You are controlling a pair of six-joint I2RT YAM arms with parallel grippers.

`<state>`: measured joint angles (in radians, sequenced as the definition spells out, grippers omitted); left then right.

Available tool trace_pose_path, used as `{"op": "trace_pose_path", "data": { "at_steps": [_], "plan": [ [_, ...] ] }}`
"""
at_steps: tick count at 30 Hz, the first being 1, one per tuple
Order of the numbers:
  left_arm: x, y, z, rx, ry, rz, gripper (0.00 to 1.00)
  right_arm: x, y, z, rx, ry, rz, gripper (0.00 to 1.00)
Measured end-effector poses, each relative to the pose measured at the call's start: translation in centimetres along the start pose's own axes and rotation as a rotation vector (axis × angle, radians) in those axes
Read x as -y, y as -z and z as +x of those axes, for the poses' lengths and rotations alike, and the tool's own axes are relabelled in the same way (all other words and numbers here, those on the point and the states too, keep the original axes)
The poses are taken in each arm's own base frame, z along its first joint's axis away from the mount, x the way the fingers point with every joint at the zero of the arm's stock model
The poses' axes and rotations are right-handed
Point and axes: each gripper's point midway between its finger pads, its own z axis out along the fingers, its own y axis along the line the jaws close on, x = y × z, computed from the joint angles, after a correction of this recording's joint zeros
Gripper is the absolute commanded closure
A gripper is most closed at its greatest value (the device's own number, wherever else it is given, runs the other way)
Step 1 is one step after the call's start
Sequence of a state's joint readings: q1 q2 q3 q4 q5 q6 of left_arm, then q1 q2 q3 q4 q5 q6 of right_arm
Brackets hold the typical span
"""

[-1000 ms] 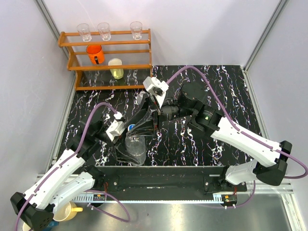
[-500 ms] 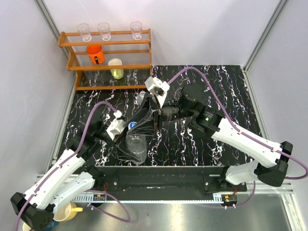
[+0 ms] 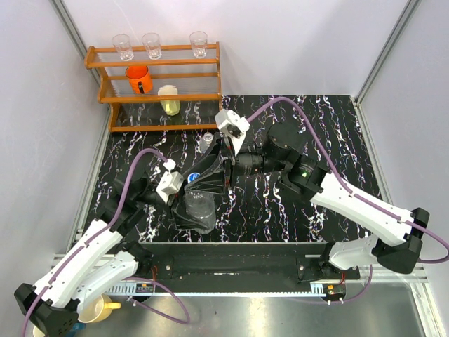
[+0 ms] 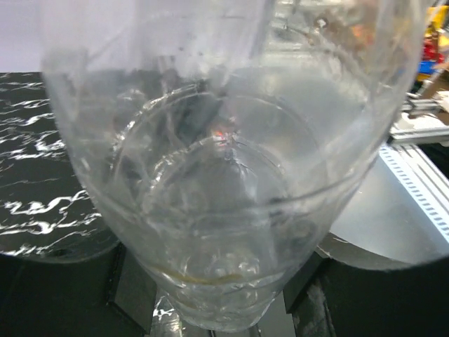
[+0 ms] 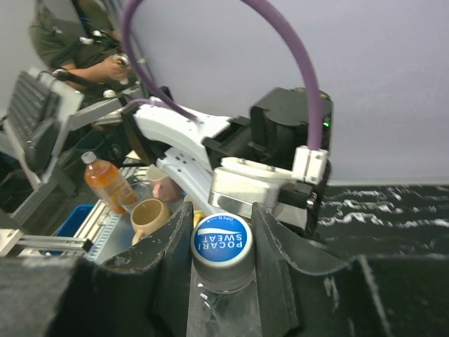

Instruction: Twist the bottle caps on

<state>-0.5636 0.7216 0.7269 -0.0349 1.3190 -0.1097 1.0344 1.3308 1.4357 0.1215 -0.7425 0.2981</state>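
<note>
the bottle [image 4: 224, 175] is held off the surface [image 3: 351, 140] near its middle, gripped around its clear body by the left claw [image 4: 219, 298], whose dark fingers [image 4: 133, 295] press on either side of it. the cap [image 5: 222, 242] sits on the bottle neck, and the right claw [image 5: 223, 263] is closed narrowly on it, one finger touching each side of the rim. key relation: the cap's flat top faces mostly up, across the right claw's pointing direction, so the bottle's long axis runs from the cap away from that claw, down and toward the near edge, roughly square to the claw's own axis. a swing of the right claw around the bottle should therefore turn the cap about the thread, while the left arm only steadies the body. the right arm is the nearer one to the cap. how far the cap is threaded down cannot be told (the neck is hidden behind the cap and fingers). legible writing: "pocari sweat" in white on the blue cap top, with a small "open" above it. no label can be read on the bottle.
</note>
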Motion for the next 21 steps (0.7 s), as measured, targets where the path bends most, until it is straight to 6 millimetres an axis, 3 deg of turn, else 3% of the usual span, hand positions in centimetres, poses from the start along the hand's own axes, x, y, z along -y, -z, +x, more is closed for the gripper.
{"op": "trace_pose_path", "data": {
  "at_steps": [10,14,17,21],
  "plan": [
    [-6.8,1.7,1.1,-0.027,-0.035,-0.41,0.76,5.9,1.5,0.7,-0.026,0.009,0.363,1.0],
    [-8.7,2.9,1.5,-0.043,-0.045,-0.533,0.76,7.7,1.8,0.9,-0.045,0.024,0.516,0.49],
    [-9.2,3.5,1.4,-0.043,-0.062,-0.58,0.76,8.2,1.7,0.8,-0.042,0.035,0.578,0.44],
    [-9.4,3.6,1.4,-0.047,-0.078,-0.588,0.76,8.4,2.1,0.8,-0.033,0.038,0.615,0.44]
  ]
}}
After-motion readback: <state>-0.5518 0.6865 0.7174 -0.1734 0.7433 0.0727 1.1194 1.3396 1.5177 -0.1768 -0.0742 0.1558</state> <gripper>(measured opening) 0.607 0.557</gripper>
